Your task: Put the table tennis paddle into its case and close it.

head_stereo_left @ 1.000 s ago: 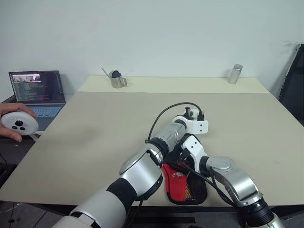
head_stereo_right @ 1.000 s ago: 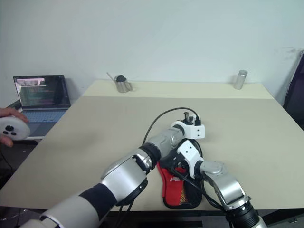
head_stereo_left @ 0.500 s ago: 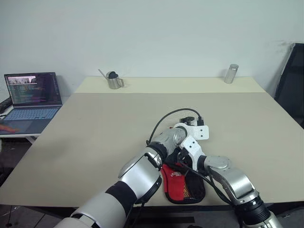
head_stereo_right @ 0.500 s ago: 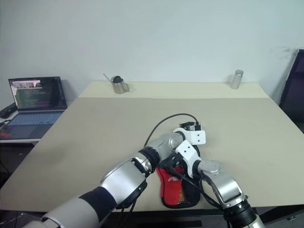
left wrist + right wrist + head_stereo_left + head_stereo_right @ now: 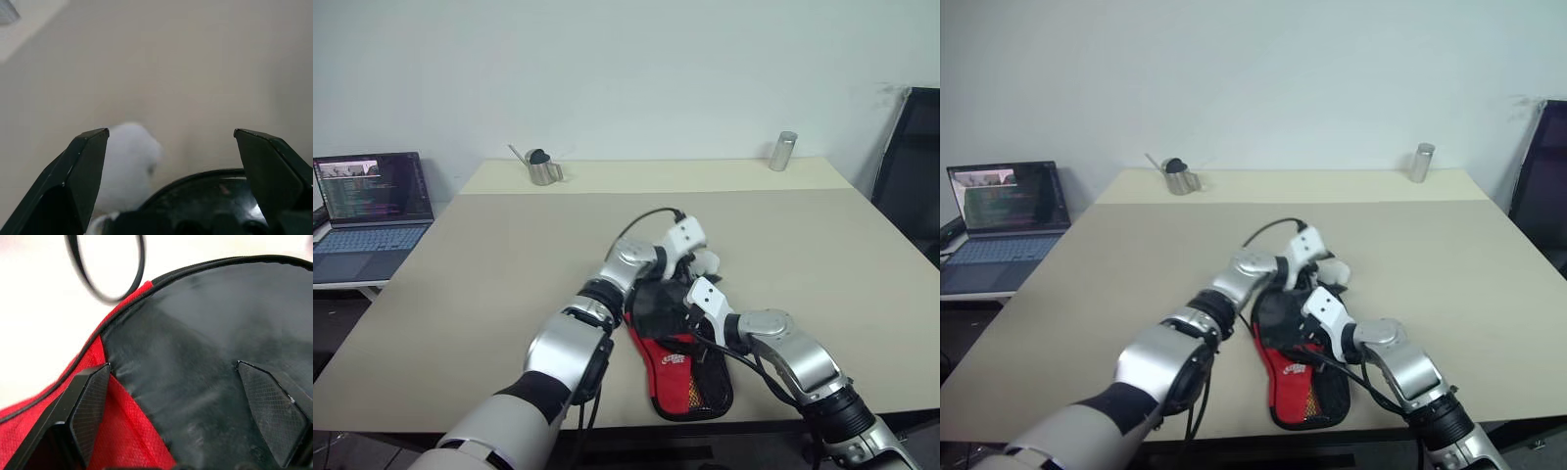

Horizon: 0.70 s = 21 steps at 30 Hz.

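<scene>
A laptop was set at the far left, beside the table; a metal cup stood at the far edge; the left gripper was spread open above the case's rim; the case, black and red, lay near the front edge; the right gripper was held open over its black panel; the paddle could not be made out.

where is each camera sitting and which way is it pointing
Left and right eye views: on the head, looking forward and down over the table; both arms reach to the case.
Left wrist view: along the open left gripper, at the table and the case's black edge.
Right wrist view: along the open right gripper, close on the case's black and red fabric.
Shared: all show the case.
</scene>
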Each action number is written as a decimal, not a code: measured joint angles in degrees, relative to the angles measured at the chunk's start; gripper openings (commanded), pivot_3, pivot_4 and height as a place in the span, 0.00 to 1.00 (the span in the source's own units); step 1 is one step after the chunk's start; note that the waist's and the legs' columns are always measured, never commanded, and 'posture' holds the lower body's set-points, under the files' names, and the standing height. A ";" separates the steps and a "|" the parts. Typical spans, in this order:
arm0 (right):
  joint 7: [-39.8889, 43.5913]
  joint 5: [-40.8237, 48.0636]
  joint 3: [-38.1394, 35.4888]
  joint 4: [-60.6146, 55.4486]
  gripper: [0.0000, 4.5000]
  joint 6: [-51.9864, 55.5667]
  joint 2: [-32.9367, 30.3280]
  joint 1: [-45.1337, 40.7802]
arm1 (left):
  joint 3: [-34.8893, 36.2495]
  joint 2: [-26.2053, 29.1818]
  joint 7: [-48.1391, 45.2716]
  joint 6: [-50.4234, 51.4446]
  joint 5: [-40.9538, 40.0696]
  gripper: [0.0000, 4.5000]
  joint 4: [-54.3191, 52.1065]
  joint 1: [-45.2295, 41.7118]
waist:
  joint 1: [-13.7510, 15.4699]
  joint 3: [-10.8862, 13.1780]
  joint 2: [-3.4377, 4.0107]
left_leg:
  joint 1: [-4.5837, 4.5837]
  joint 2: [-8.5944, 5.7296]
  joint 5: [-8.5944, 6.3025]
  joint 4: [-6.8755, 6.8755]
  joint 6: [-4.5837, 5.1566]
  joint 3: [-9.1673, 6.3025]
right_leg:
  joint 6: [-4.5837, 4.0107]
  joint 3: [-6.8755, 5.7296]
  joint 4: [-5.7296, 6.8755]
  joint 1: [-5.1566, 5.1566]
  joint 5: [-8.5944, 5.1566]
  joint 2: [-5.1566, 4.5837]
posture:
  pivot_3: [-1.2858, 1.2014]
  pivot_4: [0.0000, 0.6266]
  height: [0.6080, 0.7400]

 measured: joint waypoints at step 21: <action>1.21 -0.08 -0.12 3.72 1.00 -3.44 0.43 -0.72 | 2.02 22.58 -13.66 31.14 -14.73 0.99 -52.89 30.15 | 0.08 -0.09 -0.03 | 0.10 0.12 -0.02 0.05 0.05 -0.08 | -0.16 0.19 0.08 0.07 0.08 0.07 | 0.52 0.24 1.00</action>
